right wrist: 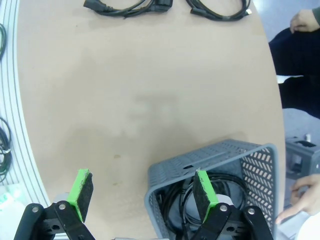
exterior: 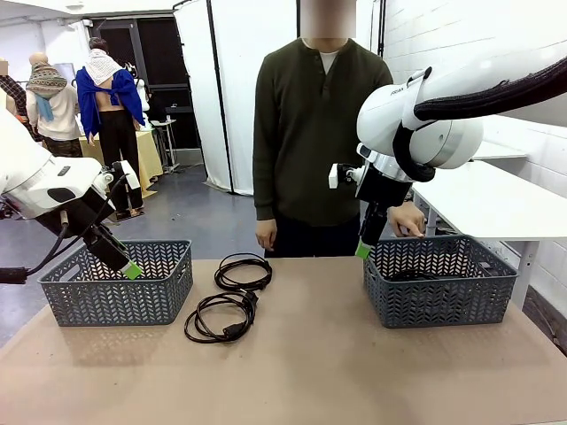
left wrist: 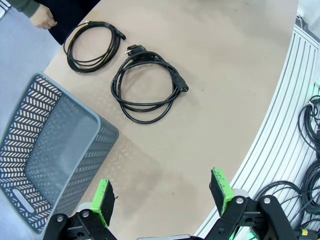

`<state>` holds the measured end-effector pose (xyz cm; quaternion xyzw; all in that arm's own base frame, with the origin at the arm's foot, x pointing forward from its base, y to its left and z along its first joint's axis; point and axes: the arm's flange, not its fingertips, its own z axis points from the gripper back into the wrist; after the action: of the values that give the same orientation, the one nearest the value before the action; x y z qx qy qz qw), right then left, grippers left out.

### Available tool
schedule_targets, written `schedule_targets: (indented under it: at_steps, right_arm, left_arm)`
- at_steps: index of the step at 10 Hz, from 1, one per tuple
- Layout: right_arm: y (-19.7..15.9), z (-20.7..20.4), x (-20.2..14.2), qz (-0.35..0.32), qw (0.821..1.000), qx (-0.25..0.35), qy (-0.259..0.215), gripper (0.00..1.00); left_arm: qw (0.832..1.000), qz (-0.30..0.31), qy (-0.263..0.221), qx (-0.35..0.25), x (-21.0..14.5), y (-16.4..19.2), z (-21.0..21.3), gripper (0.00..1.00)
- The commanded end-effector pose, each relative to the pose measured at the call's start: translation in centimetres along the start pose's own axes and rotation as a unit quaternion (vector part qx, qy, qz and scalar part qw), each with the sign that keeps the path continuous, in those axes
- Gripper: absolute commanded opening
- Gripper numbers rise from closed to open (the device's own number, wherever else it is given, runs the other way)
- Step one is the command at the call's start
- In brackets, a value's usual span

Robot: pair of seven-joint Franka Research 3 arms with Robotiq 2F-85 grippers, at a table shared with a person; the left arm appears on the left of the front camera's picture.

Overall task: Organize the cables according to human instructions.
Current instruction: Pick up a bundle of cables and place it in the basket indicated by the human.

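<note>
Left gripper and right gripper released, empty; two coiled cables flat on table, one behind the other.

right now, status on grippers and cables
Left gripper open by left basket, right gripper open over right basket. Two cables on table, more in that basket. Person's hand beside it.

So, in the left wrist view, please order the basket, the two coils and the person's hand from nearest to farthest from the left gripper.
1. Basket, beside the left gripper.
2. Larger coil, mid-table.
3. Smaller coil, near the far edge.
4. Hand, past that edge.
</note>
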<state>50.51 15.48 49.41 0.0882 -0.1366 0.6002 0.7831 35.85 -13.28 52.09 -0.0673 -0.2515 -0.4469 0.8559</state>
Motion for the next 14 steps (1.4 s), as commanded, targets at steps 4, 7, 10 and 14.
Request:
schedule_targets:
  at_steps: [4,7,10,14]
  right_arm:
    - [2.5,-0.3,5.0,-0.07,0.997,-0.014,0.043,1.0]
    - [4.1,-1.2,8.4,-0.137,0.985,-0.056,0.093,1.0]
    - [5.0,-3.0,11.3,-0.206,0.973,-0.054,0.084,1.0]
    - [6.1,-4.9,13.9,-0.219,0.972,-0.045,0.073,1.0]
  left_arm:
    - [1.0,-0.001,-0.004,0.004,0.0,0.2,-0.1,1.0]
    - [1.0,-0.001,-0.004,0.004,0.0,0.2,-0.1,1.0]
    - [1.0,-0.001,-0.004,0.004,0.0,0.2,-0.1,1.0]
    - [1.0,-0.001,-0.004,0.004,0.0,0.2,-0.1,1.0]
